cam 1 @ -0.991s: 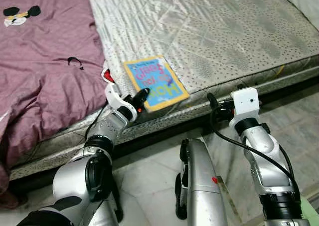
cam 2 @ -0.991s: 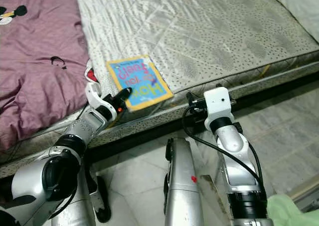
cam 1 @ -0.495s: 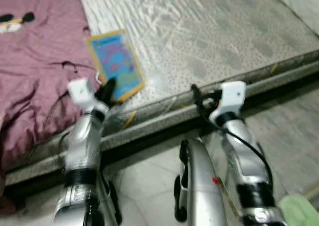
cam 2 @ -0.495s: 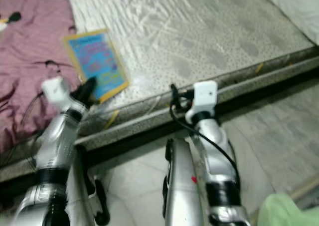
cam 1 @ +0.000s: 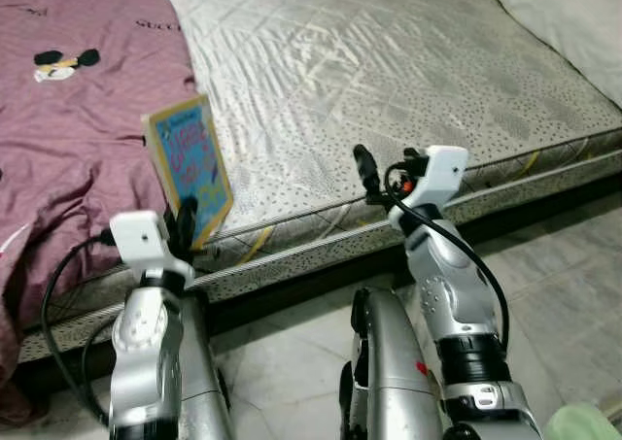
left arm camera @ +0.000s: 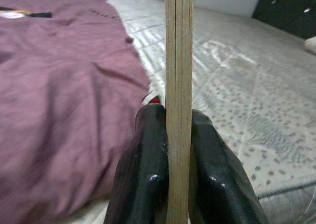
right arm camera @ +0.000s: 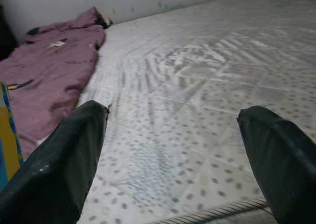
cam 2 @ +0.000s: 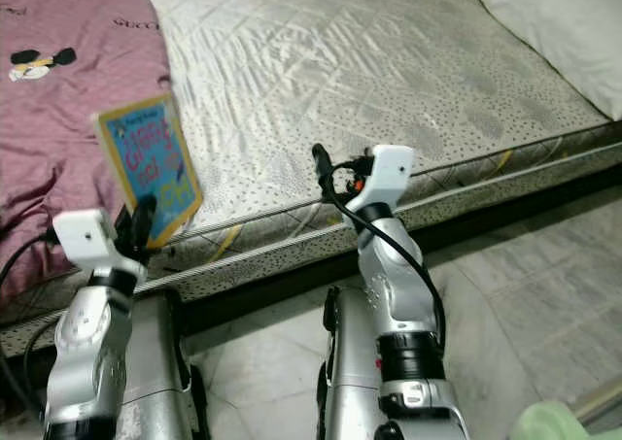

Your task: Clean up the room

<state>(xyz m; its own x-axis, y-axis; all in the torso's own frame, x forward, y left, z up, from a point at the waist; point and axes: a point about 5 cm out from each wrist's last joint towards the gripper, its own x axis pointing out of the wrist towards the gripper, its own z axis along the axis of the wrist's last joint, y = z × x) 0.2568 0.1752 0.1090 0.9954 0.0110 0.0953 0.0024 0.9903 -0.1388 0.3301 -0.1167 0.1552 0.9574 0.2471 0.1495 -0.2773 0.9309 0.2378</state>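
Book (cam 1: 189,168), a second ago flat on the mattress (cam 1: 389,71) edge, now stands upright off the bed, clamped by its lower edge between the fingers of the left gripper (left arm camera: 177,150) at about 9 o'clock in the head view, beside the purple blanket (cam 1: 68,139). Right gripper (right arm camera: 173,150) hovers at 1 o'clock over the mattress rim, fingers wide apart and empty. With the book lifted, the pick-up looks done; carrying it to a proper place likely comes next.
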